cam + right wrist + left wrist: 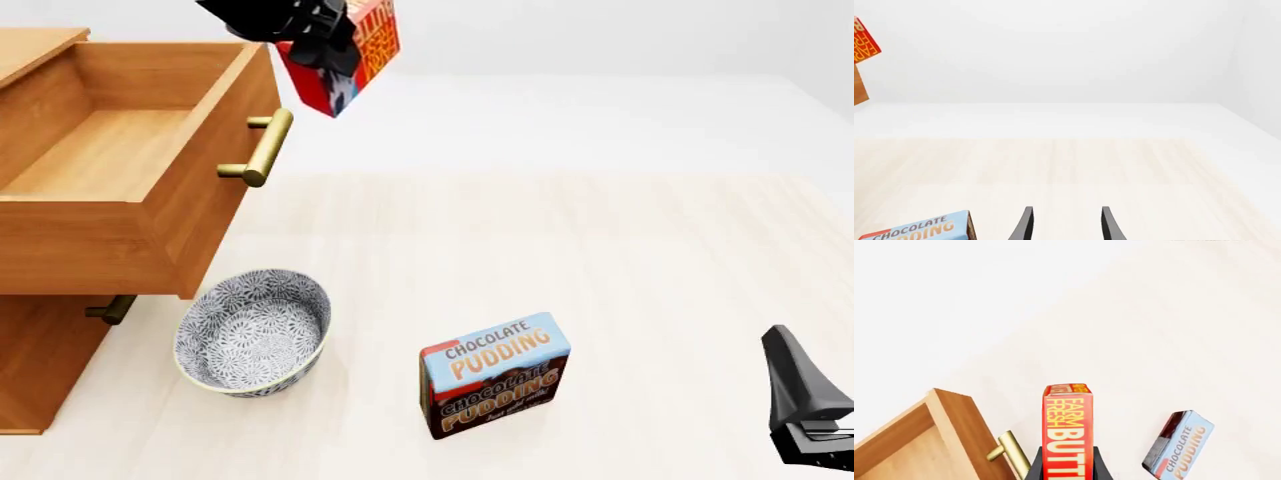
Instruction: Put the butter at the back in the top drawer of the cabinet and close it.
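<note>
Front view: one butter [363, 52] clamped in left fingers [320, 45], one bowl [254, 332], right fingers [1065, 225] apart, empty.

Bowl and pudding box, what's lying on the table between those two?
Nothing: in the front view the stretch of table between the bowl and the pudding box is bare.

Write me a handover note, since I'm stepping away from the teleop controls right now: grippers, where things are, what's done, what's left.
Left gripper: shut on the butter, held in the air just right of the open top drawer.
Right gripper: open, holding nothing, low at the table's right side.
Done: top drawer of the cabinet pulled out; butter picked up.
Left: carry the butter over the drawer, release it inside, push the drawer shut.
Chocolate pudding box and bowl sit on the table.
</note>
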`<state>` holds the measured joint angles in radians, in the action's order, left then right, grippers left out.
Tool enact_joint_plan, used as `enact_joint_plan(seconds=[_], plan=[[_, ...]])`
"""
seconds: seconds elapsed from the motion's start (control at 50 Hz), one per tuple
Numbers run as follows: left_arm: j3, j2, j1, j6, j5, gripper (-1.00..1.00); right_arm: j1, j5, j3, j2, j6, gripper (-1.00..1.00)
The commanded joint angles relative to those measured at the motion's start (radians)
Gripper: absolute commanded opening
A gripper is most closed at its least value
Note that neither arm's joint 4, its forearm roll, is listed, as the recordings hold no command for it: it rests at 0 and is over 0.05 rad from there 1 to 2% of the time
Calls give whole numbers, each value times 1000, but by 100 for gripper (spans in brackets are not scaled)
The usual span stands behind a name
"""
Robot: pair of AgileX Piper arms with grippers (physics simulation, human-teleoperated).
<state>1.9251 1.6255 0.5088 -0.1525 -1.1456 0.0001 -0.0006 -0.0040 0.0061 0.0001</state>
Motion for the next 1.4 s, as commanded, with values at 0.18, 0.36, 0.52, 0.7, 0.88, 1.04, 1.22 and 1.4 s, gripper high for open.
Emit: enact_joint_plan(seconds=[0.18,0.36,0.52,0.7,0.88,1.04,1.22,1.4], plan=[[-66,-80,-67,-38,18,-100,0,0,0,0,0,100],[-70,-107,-99,-46,8,-100,0,0,0,0,0,100],[-72,-149,-145,-71,-16,-100,0,0,0,0,0,100],[-122,-187,-179,-79,-9,-100,0,0,0,0,0,100],[-133,-210,-216,-87,-16,-100,0,0,0,0,0,100],[-132,-238,-266,-97,-32,-100,0,0,0,0,0,100],[-137,-266,-286,-86,-51,-100,0,0,0,0,0,100],[-154,-313,-337,-100,-64,-100,0,0,0,0,0,100]])
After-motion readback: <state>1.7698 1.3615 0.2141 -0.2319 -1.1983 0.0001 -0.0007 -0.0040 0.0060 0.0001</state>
